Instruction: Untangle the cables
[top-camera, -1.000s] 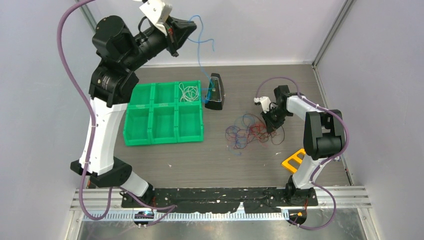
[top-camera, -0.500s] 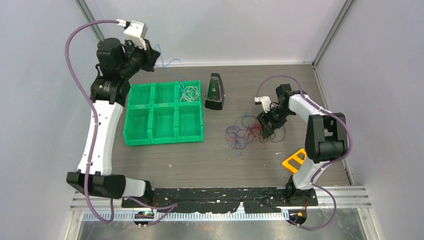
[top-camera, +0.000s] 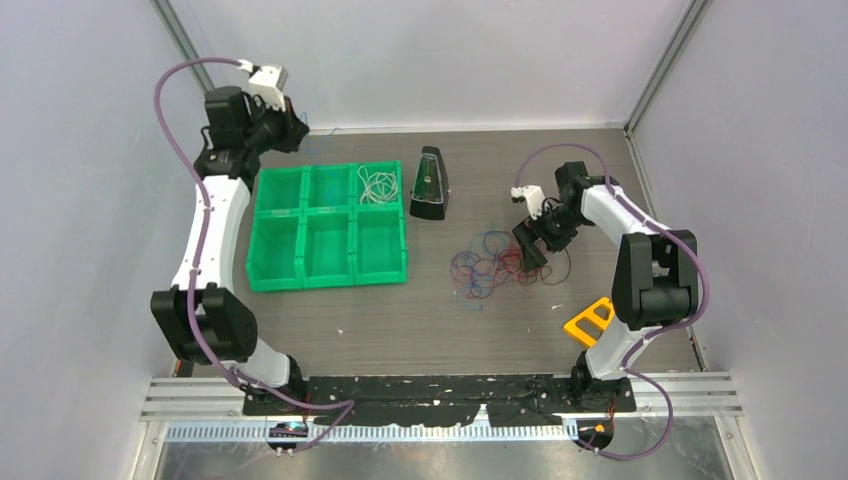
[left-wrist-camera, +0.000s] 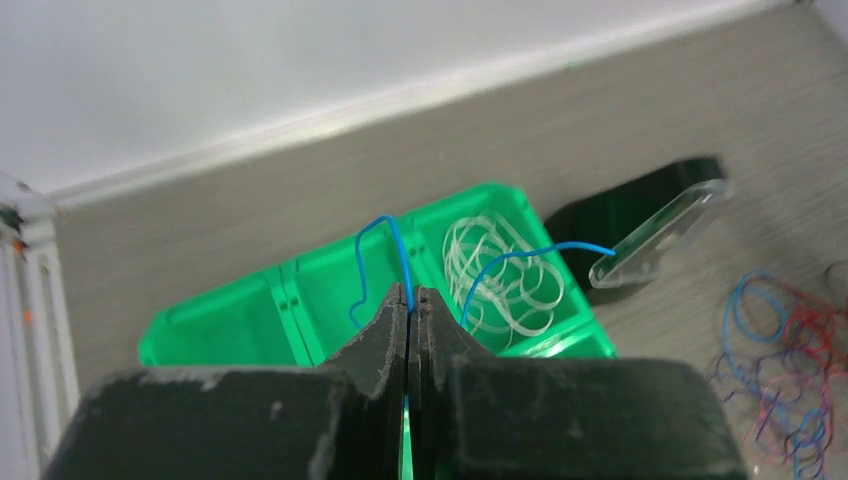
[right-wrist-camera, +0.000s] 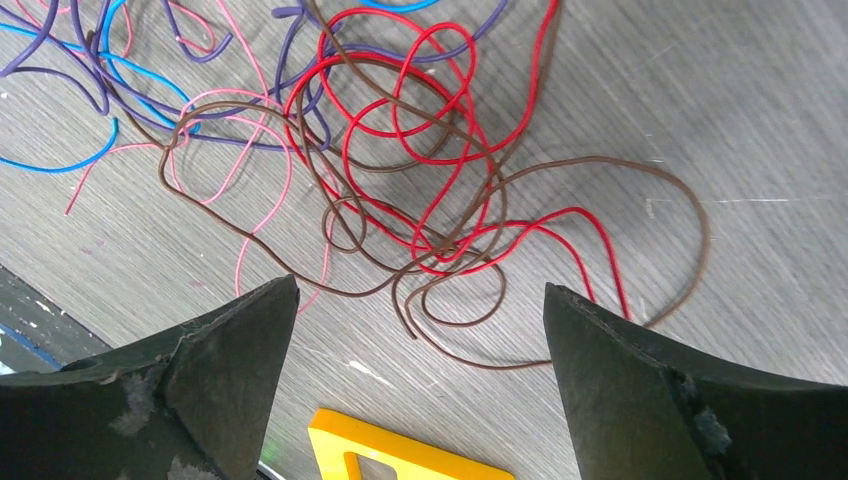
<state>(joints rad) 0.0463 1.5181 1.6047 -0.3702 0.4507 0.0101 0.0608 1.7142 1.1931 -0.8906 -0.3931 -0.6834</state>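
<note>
A tangle of cables (top-camera: 492, 267) lies right of the table's middle: red (right-wrist-camera: 430, 150), brown (right-wrist-camera: 602, 168), purple (right-wrist-camera: 60, 75), pink (right-wrist-camera: 262, 130) and blue strands looped through each other. My right gripper (top-camera: 531, 246) hovers over the tangle's right side, open wide, its fingertips (right-wrist-camera: 420, 292) astride the brown loops and holding nothing. At the back left corner, above the green bin tray (top-camera: 328, 284), my left gripper (top-camera: 288, 131) is shut on a thin blue cable (left-wrist-camera: 386, 238). That cable's two ends dangle free in front of the gripper (left-wrist-camera: 411, 297).
A coiled white cable (top-camera: 377, 184) fills the tray's back right compartment. A black metronome-like block (top-camera: 430, 186) stands just right of the tray. A yellow flat piece (top-camera: 588, 320) lies near the right arm's base. Grey walls close in the table's back and sides.
The left arm swung down and to the left, carrying the blue cable away from the black block. The right gripper opened from shut and let go of the tangle.
</note>
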